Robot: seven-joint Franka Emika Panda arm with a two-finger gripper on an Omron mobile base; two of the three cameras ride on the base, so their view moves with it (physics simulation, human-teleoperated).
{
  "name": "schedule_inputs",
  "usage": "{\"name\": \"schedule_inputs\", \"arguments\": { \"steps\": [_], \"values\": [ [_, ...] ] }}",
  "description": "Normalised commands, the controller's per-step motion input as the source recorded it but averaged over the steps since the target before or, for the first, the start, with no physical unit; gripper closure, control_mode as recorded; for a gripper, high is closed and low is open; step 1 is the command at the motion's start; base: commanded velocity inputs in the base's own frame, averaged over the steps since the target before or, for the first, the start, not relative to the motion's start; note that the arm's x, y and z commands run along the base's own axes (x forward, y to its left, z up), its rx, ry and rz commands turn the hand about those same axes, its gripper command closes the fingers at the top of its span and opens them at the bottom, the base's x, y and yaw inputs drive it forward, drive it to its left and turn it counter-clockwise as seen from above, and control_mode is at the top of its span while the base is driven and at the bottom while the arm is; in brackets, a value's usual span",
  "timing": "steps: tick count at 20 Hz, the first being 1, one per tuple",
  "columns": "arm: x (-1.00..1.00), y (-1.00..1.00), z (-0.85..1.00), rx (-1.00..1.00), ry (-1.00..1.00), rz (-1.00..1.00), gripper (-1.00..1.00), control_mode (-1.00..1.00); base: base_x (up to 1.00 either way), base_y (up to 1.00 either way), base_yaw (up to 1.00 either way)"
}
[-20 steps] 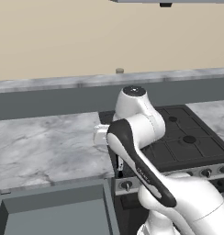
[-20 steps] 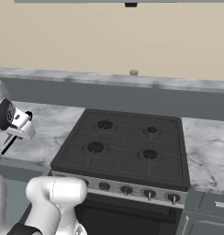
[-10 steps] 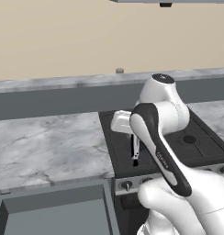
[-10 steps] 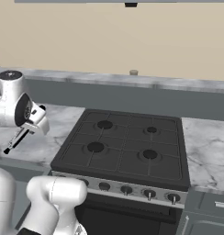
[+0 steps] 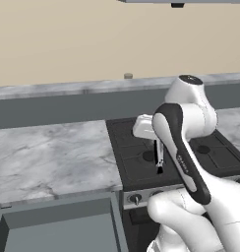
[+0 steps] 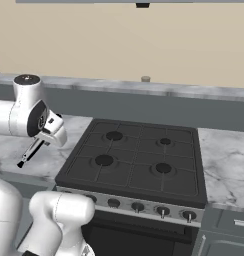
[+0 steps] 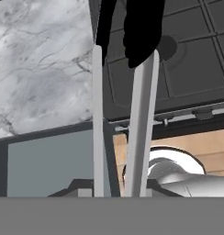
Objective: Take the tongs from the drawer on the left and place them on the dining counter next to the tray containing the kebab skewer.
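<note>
One arm, one gripper (image 5: 160, 150), one pair of tongs (image 5: 160, 158). The gripper is clenched on the tongs, which hang from it above the left edge of the stove (image 5: 166, 147) in the left base view, silvery shaft pointing down and dark tip lowest. In the right base view the same tongs (image 6: 31, 152) slant down and to the left from the gripper (image 6: 45, 139), out over the marbled counter (image 6: 39, 160) beside the stove (image 6: 139, 160).

In the hand view the tongs (image 7: 143, 119) show as two pale metal arms running up the picture from the bottom edge, nearly side by side with a narrow gap, each ending in a black tip near the top. The grip sits at their near end, low in that picture; the fingertips themselves cannot be made out there.

One drawer (image 5: 58, 224) stands pulled out at the lower left of the left base view, with a plain grey inside; in the hand view it (image 7: 49, 165) lies below the tongs' left arm, next to the stove front.

The stove has four burners and a row of six knobs (image 6: 139, 206) along its front. One small pale object (image 6: 145, 79) sits on the raised ledge (image 6: 144, 100) behind the stove.
</note>
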Motion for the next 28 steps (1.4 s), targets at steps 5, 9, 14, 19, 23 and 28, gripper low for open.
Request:
{"name": "schedule_inputs", "arguments": {
  "steps": [5,9,14,19,23,28],
  "values": [
    [0.02,-0.18,0.09,-0.18,0.00,0.00,1.00,-1.00,0.00,0.00,0.00],
    [0.00,-0.20,0.10,-0.21,-0.01,0.00,1.00,-1.00,0.00,0.00,0.00],
    [0.00,-0.30,0.07,-0.07,-0.09,0.02,1.00,-1.00,0.00,0.00,0.00],
    [0.00,-0.32,0.00,0.00,-0.13,0.14,1.00,-1.00,0.00,0.00,0.00],
    [0.00,-0.17,0.08,0.00,-0.23,0.13,1.00,-1.00,0.00,0.00,0.00],
    [-0.05,-0.12,0.28,-0.01,-0.01,0.08,1.00,-1.00,0.00,0.00,0.00]
  ]
}}
